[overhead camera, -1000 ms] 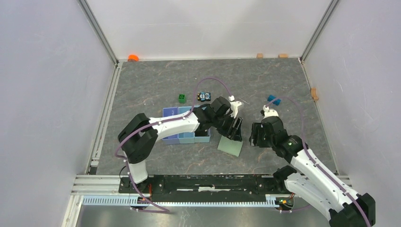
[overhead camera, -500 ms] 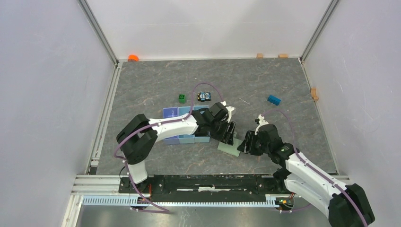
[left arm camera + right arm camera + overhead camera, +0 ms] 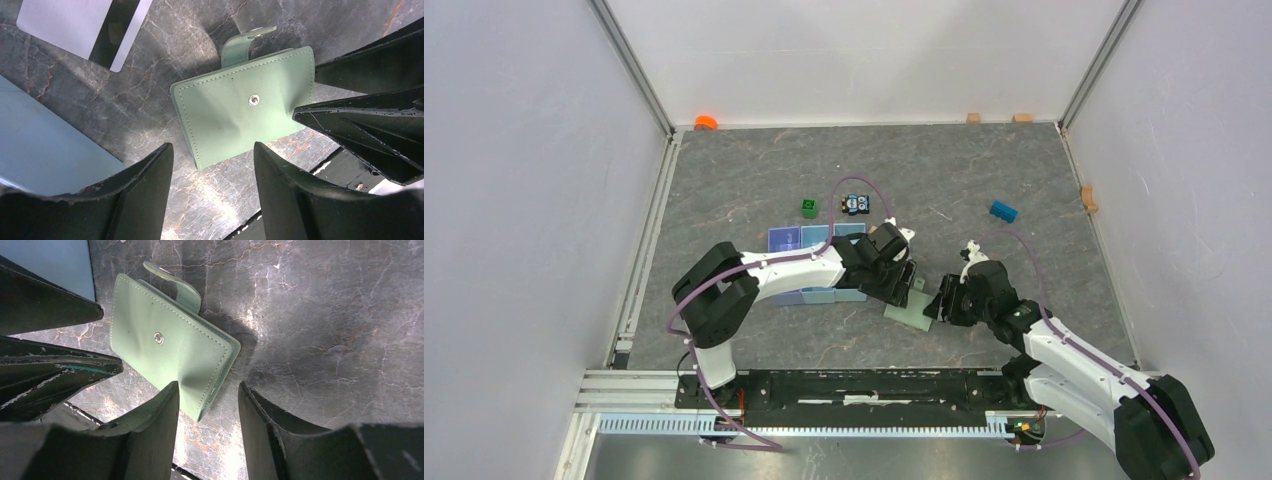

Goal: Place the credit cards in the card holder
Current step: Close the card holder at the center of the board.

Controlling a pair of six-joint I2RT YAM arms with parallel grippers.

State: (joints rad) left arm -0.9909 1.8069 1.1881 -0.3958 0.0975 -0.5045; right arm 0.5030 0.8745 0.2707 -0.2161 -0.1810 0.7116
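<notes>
Bounding edges: white walls stand on three sides of the grey marbled table [image 3: 754, 170]; a black rail runs along the near edge by the arm bases
Room to move: open surface lies behind and to the right of the card holder [image 3: 911, 309]; the light blue tray [image 3: 786, 240] sits close on its left, under the left arm
Far items: green cube [image 3: 810, 208], toy car [image 3: 856, 204] and blue block [image 3: 1003, 211] lie well apart from the wallet
Left gripper [image 3: 908, 287]: jaws spread wide, nothing held, low over the wallet's left side
Right gripper [image 3: 938, 304]: jaws about half open, nothing held, low at the wallet's right edge
Wallet: flat on the table between the two claws, closed, snap stud up, tab loose and curling off one edge
Left wrist view: card holder [image 3: 240, 110] lies ahead of the left gripper [image 3: 212, 150], its near corner between the fingers; the right claw's fingers [image 3: 360, 120] reach over its right edge, contact uncertain
Right wrist view: card holder [image 3: 165, 350] has one corner between the fingers of the right gripper [image 3: 209, 387]
Only in left wrist view: striped card [image 3: 85, 25], pale with a dark stripe, on the table beyond the tray corner [image 3: 40, 150]; the top view hides it
</notes>
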